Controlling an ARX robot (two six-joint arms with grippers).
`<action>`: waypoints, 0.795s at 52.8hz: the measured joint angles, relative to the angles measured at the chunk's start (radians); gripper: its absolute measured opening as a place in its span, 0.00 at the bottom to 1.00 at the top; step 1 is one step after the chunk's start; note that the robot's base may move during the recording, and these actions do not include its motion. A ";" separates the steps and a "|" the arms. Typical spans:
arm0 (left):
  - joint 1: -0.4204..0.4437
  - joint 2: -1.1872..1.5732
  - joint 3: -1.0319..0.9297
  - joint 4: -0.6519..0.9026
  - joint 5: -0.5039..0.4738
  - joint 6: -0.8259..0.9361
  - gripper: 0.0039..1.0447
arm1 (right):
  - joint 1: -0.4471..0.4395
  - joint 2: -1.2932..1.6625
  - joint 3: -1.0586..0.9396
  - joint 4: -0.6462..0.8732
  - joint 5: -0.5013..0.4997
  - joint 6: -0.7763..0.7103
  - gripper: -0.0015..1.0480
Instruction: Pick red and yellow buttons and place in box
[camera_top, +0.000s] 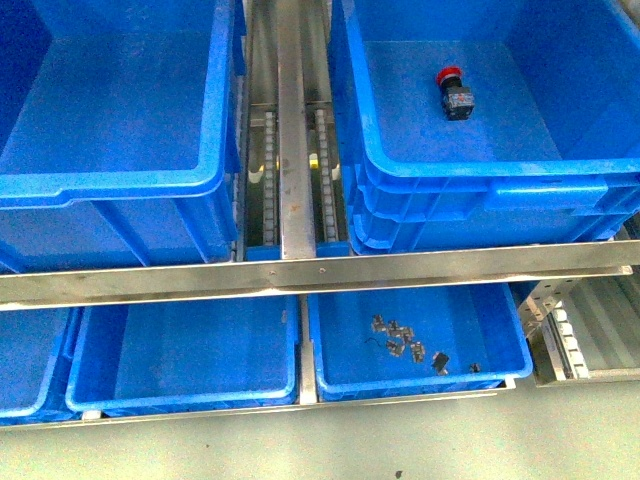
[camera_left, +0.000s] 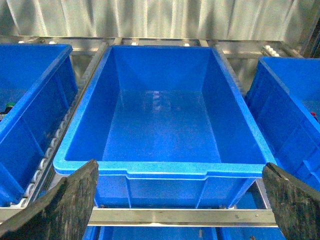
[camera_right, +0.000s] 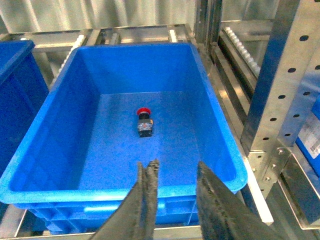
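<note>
One red button (camera_top: 455, 90) with a black body lies on its side on the floor of the deep blue box (camera_top: 480, 170) at the upper right. In the right wrist view the same red button (camera_right: 144, 121) rests mid-floor of that box (camera_right: 45, 145). My right gripper (camera_right: 177, 165) hovers open over the box's near rim, well short of the button. My left gripper (camera_left: 180, 167) is wide open in front of a second deep blue box (camera_left: 165, 167), which holds nothing; in the front view that box (camera_top: 110, 185) sits upper left. No yellow button is in view. Neither gripper appears in the front view.
A steel rail (camera_top: 300, 270) crosses in front of both boxes, and a roller track (camera_top: 290, 150) runs between them. Below it, a shallow blue tray (camera_top: 500, 375) holds several small metal parts (camera_top: 405, 345). A perforated steel upright (camera_right: 285, 90) stands beside the right box. More blue crates (camera_left: 30, 100) flank the left box.
</note>
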 joint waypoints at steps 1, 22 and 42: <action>0.000 0.000 0.000 0.000 0.000 0.000 0.93 | 0.000 -0.015 -0.006 -0.006 0.000 -0.002 0.17; 0.000 0.000 0.000 0.000 0.000 0.000 0.93 | -0.002 -0.345 -0.097 -0.241 0.000 -0.017 0.04; 0.000 0.000 0.000 0.000 0.000 0.000 0.93 | -0.002 -0.622 -0.110 -0.480 0.001 -0.017 0.04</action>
